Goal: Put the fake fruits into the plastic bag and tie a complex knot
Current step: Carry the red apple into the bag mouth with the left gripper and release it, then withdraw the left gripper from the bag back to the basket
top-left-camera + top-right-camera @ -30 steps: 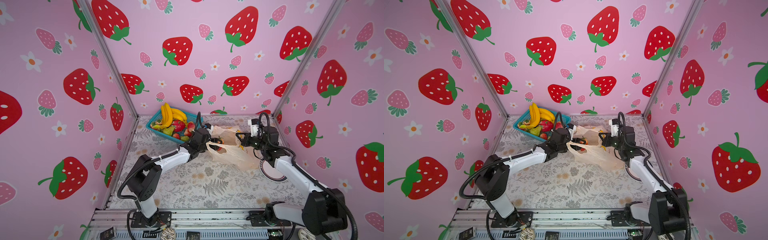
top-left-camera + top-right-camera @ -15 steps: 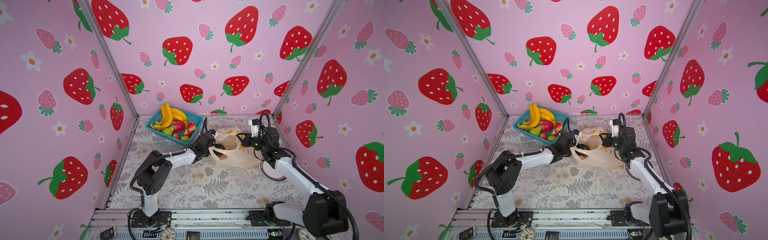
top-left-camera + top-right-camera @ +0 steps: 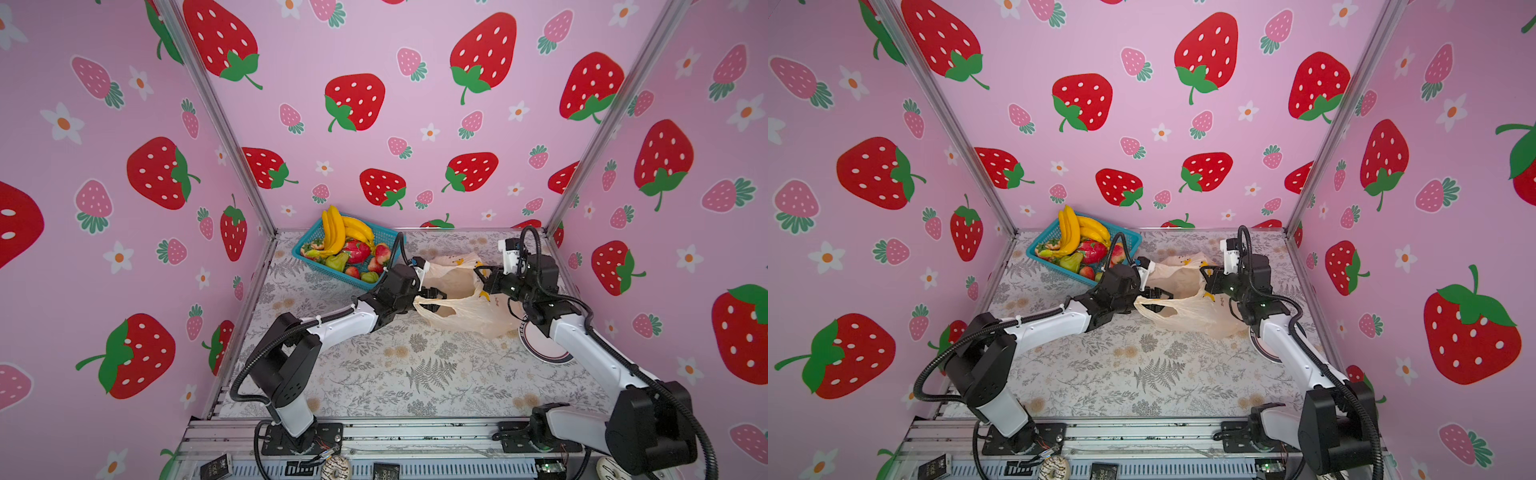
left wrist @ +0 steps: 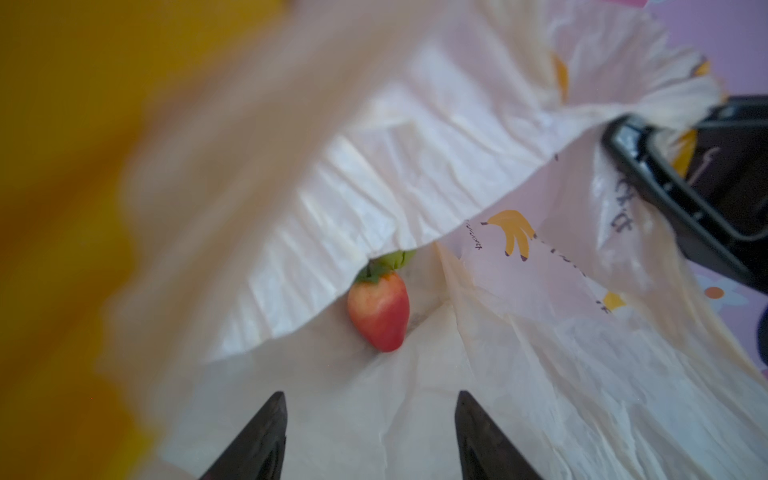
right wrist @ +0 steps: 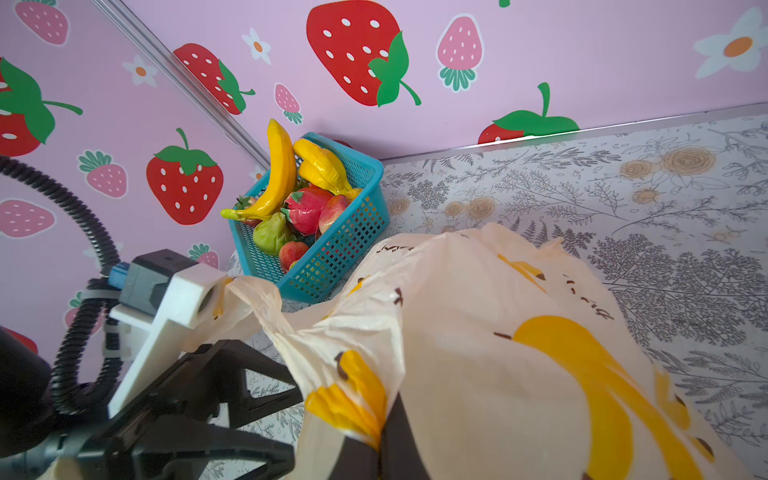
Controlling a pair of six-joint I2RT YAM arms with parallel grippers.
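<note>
1. Left arm stretches low toward the left of the bag (image 3: 465, 318); left claw (image 3: 434, 300) sits at its mouth, jaws apart, empty.
2. Right arm bends in from the bag's right; right claw (image 3: 483, 282) pinches its rim.

The plastic bag (image 3: 469, 318) was thin, translucent film, creased and softly shiny. The fake fruits (image 5: 307, 212) were smooth, glossy plastic, and the strawberry (image 4: 380, 313) had a duller satin skin. The basket (image 5: 345, 249) was teal plastic mesh. The desk (image 3: 395, 374) bore a matt printed floral covering. The fingers (image 4: 259, 440) looked like matt black plastic.
</note>
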